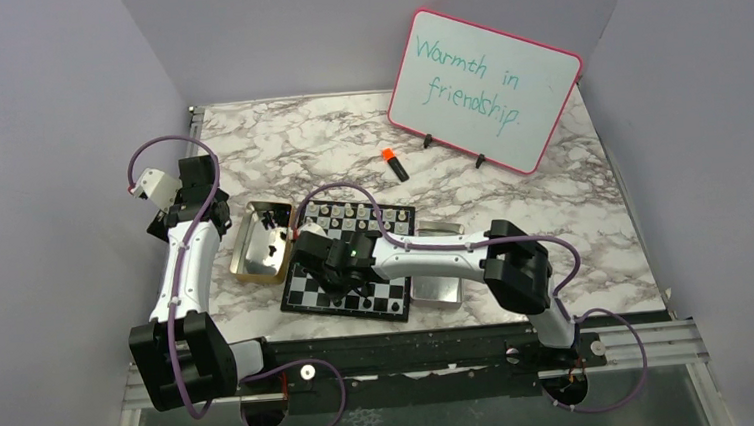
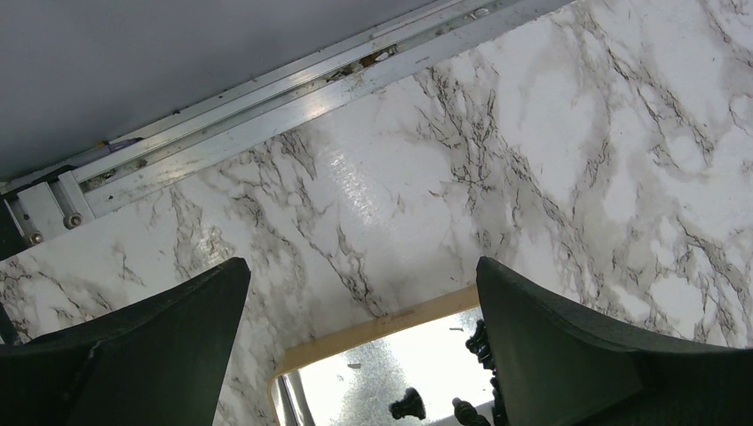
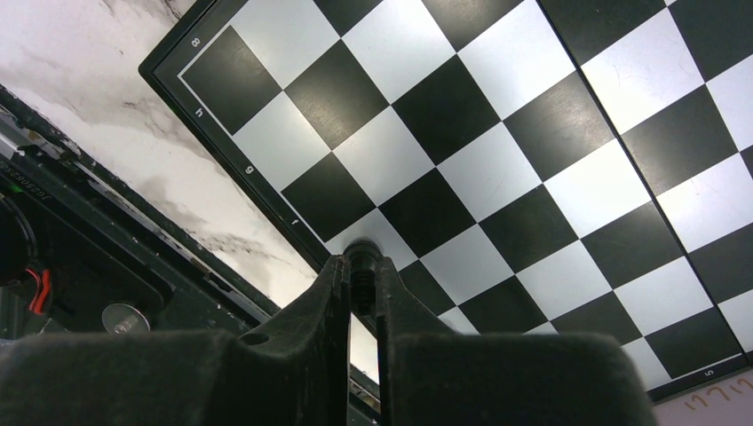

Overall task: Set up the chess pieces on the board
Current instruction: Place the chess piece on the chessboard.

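The right pincer (image 3: 361, 282) is pinching one black chess piece (image 3: 361, 253) just above the board (image 3: 497, 133), at its 6 o'clock edge, so this step looks like putting that piece down. Next it should drop gently onto an edge-row square, then let go. The left pincer (image 2: 364, 302) is spread wide to the left of the gold tray (image 2: 373, 333) at the board's 9 o'clock, where more black pieces (image 2: 407, 404) wait

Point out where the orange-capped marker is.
Top view: the marker lies on the table, beyond the board and just left of the whiteboard.
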Robot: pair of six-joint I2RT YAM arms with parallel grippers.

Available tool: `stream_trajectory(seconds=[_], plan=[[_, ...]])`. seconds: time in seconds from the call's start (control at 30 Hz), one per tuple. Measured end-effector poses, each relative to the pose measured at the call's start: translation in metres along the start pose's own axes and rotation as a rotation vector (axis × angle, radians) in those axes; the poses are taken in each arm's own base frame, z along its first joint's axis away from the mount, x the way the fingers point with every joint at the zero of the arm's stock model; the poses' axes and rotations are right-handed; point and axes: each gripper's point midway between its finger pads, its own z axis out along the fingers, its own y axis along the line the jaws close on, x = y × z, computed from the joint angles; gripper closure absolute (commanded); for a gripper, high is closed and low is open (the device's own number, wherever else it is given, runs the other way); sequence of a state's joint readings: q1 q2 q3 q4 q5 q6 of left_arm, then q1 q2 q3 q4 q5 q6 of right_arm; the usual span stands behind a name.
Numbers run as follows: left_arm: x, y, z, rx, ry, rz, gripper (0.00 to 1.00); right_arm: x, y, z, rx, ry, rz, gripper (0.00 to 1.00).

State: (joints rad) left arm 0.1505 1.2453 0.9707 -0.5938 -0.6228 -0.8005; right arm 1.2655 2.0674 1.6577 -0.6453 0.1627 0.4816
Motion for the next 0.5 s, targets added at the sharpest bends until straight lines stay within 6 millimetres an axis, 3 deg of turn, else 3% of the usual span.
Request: stream_trajectory(seconds=[0.2, 0.5], plan=[[0.0, 0.0, 0.0, 0.0, 0.0, 0.0, 0.01, 0.001, 0.0019, -0.0001, -0.001, 0.001, -0.004, 0.72], [0.0002, -0.0001, 0.0, 0.002, 0.001, 0.005, 0.01, -0.0014, 0.0034, -0.0016, -0.005, -0.004, -0.003, 0.63]])
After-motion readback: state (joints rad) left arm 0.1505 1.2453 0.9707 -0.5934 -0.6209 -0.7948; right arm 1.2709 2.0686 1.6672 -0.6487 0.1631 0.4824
